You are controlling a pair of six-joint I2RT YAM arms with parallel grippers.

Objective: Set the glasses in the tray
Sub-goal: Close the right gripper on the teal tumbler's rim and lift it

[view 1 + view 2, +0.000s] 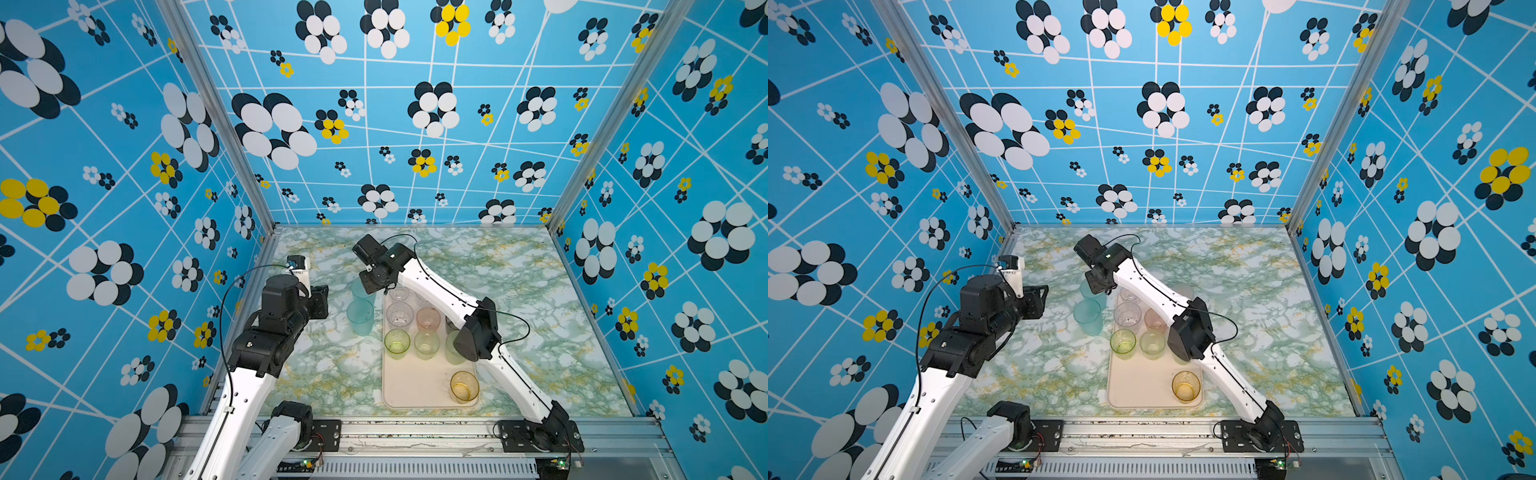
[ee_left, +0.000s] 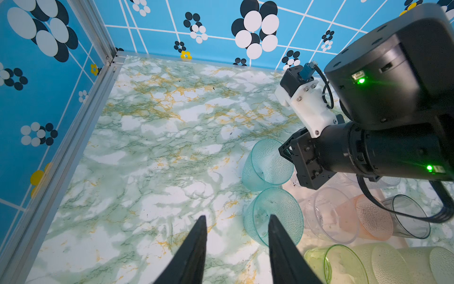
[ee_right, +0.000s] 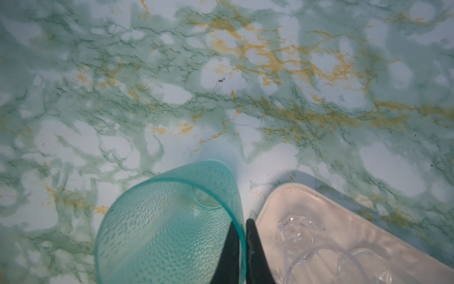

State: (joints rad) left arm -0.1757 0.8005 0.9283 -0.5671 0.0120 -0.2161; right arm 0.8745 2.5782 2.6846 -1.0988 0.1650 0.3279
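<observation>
Right gripper (image 3: 242, 222) pinching rim of teal tumbler (image 3: 159, 221) just beside tray (image 3: 319, 199) corner, left gripper (image 2: 237, 217) spread and empty above marble tabletop (image 2: 159, 147), near second teal tumbler (image 2: 277, 209)

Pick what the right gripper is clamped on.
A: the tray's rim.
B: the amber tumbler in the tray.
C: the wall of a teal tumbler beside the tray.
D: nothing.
C: in the right wrist view the right gripper is shut on the wall of the teal tumbler, one finger inside and one outside, next to the tray.
</observation>
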